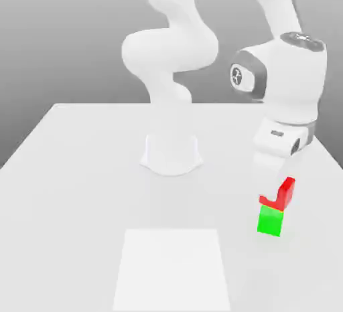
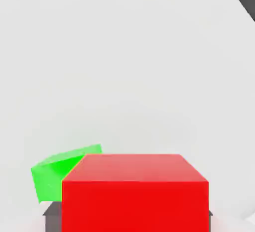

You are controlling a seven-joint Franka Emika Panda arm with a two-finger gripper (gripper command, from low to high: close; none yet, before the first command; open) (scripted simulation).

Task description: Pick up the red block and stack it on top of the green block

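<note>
So my tool (image 1: 280,182) is clamped tight on the red block (image 1: 285,193), holding it right above the green block (image 1: 270,221). From the exterior view they look like they're touching or barely apart, can't really tell. The green block sits on the white bench (image 1: 80,170), well in from its edge on the exterior view's right.

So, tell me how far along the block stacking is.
Done: the red block is picked up, clamped in the shut gripper and clear of the table. In hand: it hangs just above the green block, tilted in the exterior view; the hand view shows the green block partly off to one side, so it is not squarely lined up. Left: centre it, set it down, open the gripper.
</note>
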